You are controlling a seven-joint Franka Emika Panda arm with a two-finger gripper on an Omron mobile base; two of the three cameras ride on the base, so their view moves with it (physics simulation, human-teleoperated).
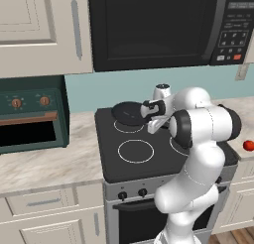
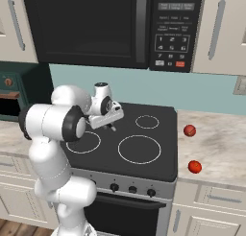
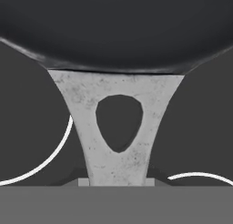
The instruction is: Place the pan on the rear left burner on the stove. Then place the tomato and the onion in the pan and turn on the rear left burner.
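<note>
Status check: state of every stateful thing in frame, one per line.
Small black frying pan: over the rear left burner, handle in gripper.
Gripper: shut on the pan handle.
Black microwave: door closed.
Dark green countertop oven: door closed.
Black glass stove: rings white, none glowing.

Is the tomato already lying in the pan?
No: the tomato lies on the counter right of the stove, while the pan sits over the rear left burner.
</note>
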